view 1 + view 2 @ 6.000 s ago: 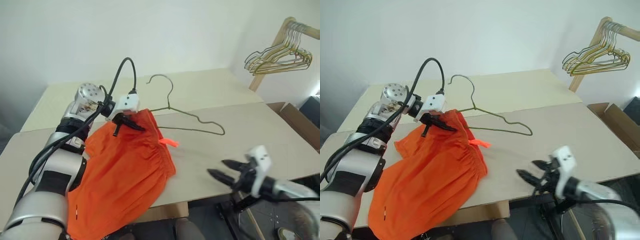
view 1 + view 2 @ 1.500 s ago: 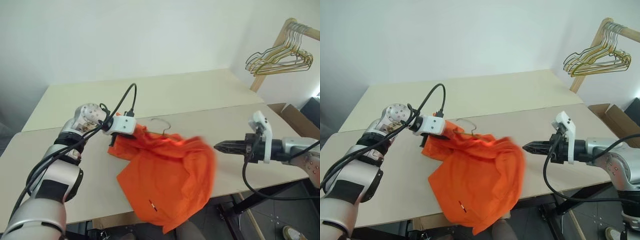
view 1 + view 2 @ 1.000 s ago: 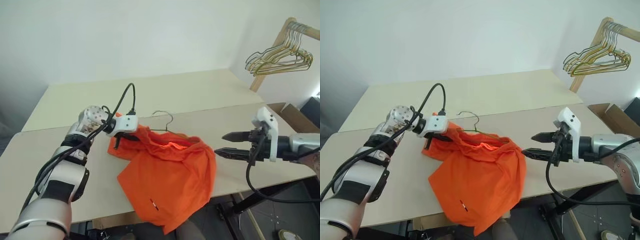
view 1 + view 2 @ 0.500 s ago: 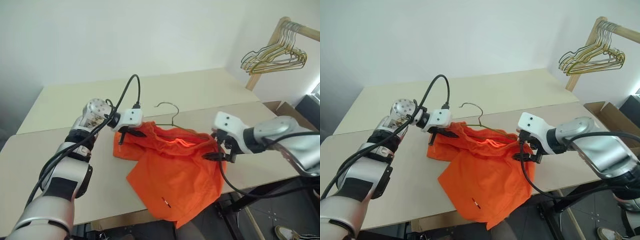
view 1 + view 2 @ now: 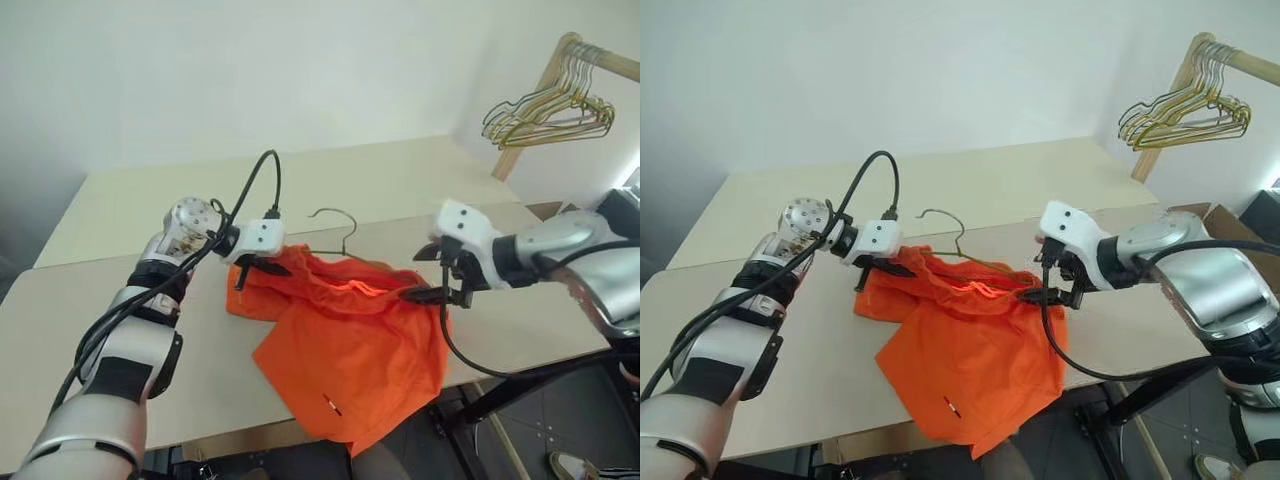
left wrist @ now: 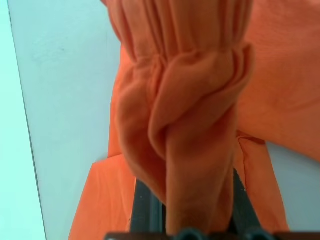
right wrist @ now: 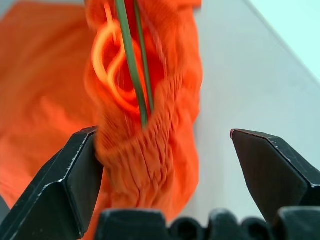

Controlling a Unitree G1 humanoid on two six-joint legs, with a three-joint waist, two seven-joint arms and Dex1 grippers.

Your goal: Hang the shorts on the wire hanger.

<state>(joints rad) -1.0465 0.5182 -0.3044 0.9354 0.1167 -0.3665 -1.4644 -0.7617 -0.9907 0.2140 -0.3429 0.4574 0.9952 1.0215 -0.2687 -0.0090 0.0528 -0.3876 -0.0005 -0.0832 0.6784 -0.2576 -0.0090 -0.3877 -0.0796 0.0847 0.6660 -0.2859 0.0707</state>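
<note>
- Right now your left gripper [image 5: 262,267] is clamped shut on a bunched fold of the shorts' [image 5: 345,350] gathered waistband; in the left wrist view the orange cloth fills the gap between the two black fingers.
- Your right gripper [image 5: 428,273] stands spread wide and grips nothing. One finger [image 7: 60,185] lies against the other end of the waistband, the other finger [image 7: 280,172] sits well clear of the cloth over bare table [image 7: 240,75].
- The shorts stretch between your two grippers along the waistband, and the legs spill from there toward you, hanging past the near table edge [image 5: 220,432].
- The wire hanger [image 5: 338,228] is threaded into the shorts: its hook rises above the waistband, about midway between your grippers and nearer the left one, while its thin green wire [image 7: 131,60] runs inside the open waistband straight ahead of the right gripper's fingers.
- An orange drawstring loop [image 7: 107,65] lies just beside that wire in the waistband opening.
- Far off beyond your right gripper, a bunch of gold hangers [image 5: 545,112] hangs from a wooden rail [image 5: 600,62].
</note>
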